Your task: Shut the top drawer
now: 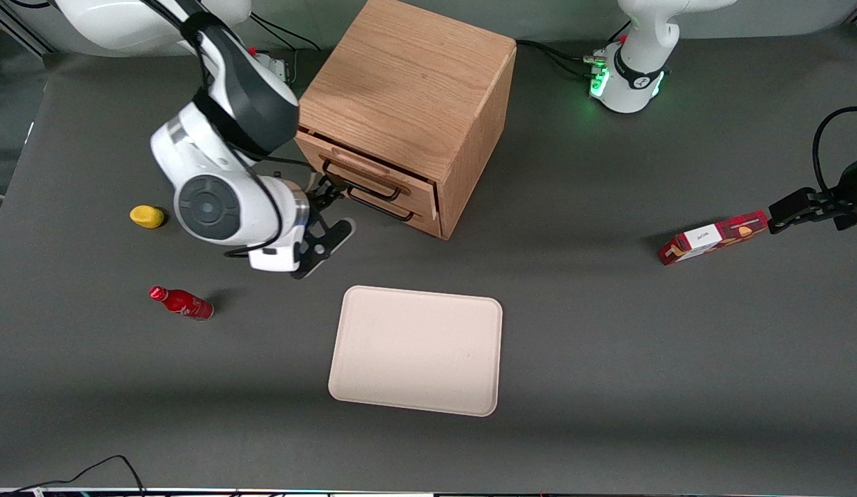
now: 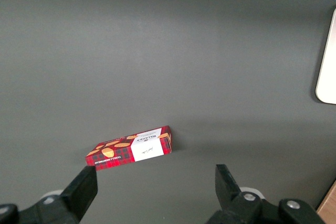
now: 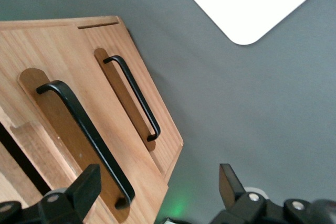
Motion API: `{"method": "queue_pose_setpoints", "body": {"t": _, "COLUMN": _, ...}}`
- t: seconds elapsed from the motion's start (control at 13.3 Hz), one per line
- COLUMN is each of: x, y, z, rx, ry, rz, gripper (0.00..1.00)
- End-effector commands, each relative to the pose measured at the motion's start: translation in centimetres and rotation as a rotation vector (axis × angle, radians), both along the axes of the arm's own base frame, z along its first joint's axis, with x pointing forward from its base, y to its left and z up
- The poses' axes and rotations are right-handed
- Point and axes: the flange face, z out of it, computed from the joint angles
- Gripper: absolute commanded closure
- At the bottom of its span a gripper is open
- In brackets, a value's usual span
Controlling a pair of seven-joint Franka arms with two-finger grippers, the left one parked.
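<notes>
Yellow, a small rounded object lies toward the working arm's end of the grey surface, with a red bottle on its side nearer the front camera. The end effector hangs with fingers spread and released, gripping nothing, just in front of the oak cabinet. The top drawer sits pulled out slightly, its black handle above the lower drawer. A beige tray lies nearer the camera; a red box lies toward the parked arm's end.
</notes>
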Motion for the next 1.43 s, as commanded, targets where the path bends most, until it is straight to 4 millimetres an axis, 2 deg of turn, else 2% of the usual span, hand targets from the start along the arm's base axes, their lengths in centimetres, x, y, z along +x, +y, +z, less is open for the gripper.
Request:
{"method": "queue_pose_setpoints", "body": {"t": 0.0, "x": 0.8, "y": -2.7, "z": 2.9, "rx": -0.011, "ry": -0.030, "rz": -0.087, "gripper": 0.00}}
{"method": "queue_pose_setpoints", "body": {"t": 0.38, "x": 2.3, "y": -11.4, "z": 9.4, "rx": -0.141, "ry": -0.183, "rz": -0.388, "gripper": 0.00}}
{"method": "queue_pose_setpoints", "body": {"t": 0.6, "x": 2.3, "y": -14.9, "z": 12.6, "rx": -0.285, "ry": -0.324, "rz": -0.569, "gripper": 0.00}}
{"method": "queue_pose_setpoints", "body": {"t": 0.83, "x": 2.4, "y": -19.2, "z": 14.0, "rx": -0.305, "ry": -0.387, "rz": -0.735, "gripper": 0.00}}
{"method": "queue_pose_setpoints", "body": {"t": 0.98, "x": 2.4, "y": -22.6, "z": 14.0, "rx": -0.299, "ry": -0.420, "rz": -0.784, "gripper": 0.00}}
{"method": "queue_pose_setpoints", "body": {"t": 1.21, "x": 1.2, "y": -26.0, "z": 14.2, "rx": -0.249, "ry": -0.438, "rz": -0.818, "gripper": 0.00}}
{"method": "queue_pose_setpoints", "body": {"t": 1.36, "x": 0.0, "y": -27.5, "z": 14.4, "rx": -0.232, "ry": -0.430, "rz": -0.821, "gripper": 0.00}}
